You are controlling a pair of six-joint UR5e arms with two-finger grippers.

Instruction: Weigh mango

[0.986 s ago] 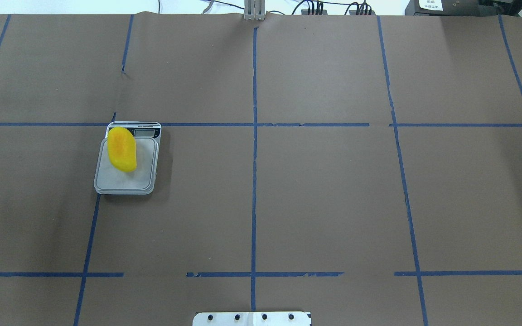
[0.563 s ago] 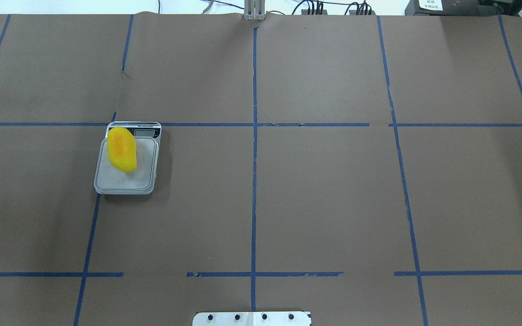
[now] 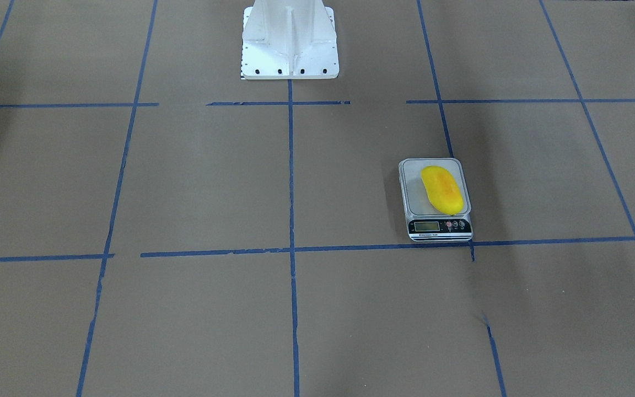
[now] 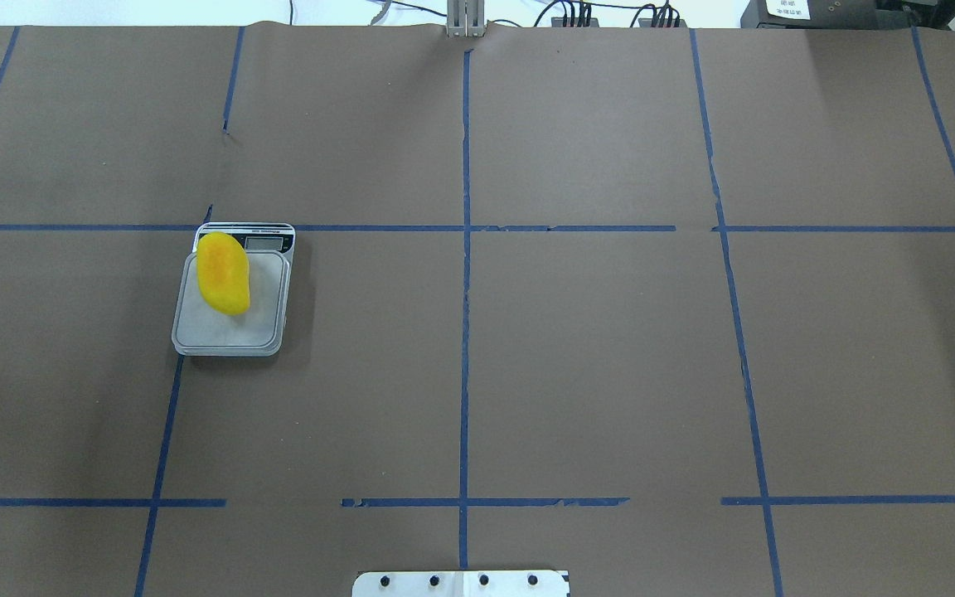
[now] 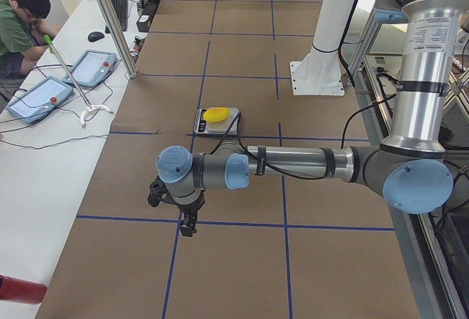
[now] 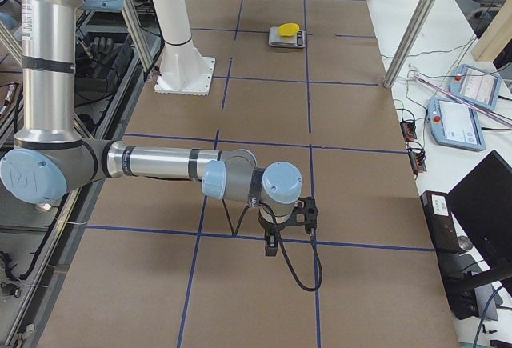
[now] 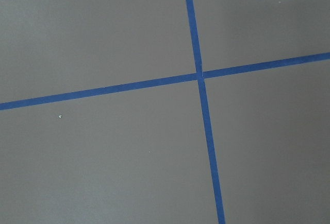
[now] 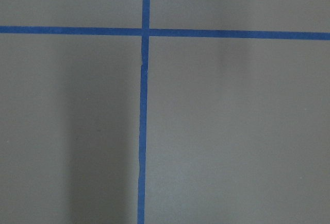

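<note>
- One mango (image 4: 223,272), bright yellow with an orange blush along its middle, smooth and glossy, lies on a small kitchen scale (image 4: 229,333) on the robot's left half of the table (image 4: 610,373).
- Oval and elongated, the fruit is shorter than the scale's pale platform (image 3: 419,193) and sits along the platform's left side, seen from the robot.
- Its long axis runs roughly away from the robot, slightly slanted. The far end lies close by the display (image 3: 426,225) strip, and the nearer end angles a little toward the table's centre line.
- From across the table, the fruit rests flat on its side and nothing else touches it.
- Blue tape (image 4: 465,332) divides the brown paper covering into a grid, and the scale's display edge sits against one of these lines.
- From the side, the left gripper (image 5: 188,225) hangs fingers-down over a tape line, well apart from the scale. I cannot tell whether its fingers are spread or pressed together.
- The right gripper (image 6: 270,246) hangs the same way at the table's other end, and its fingers are equally impossible to judge.
- Both wrist cameras show only brown paper and crossing tape.
- An operator (image 5: 18,26) in a green shirt sits beside the table.
</note>
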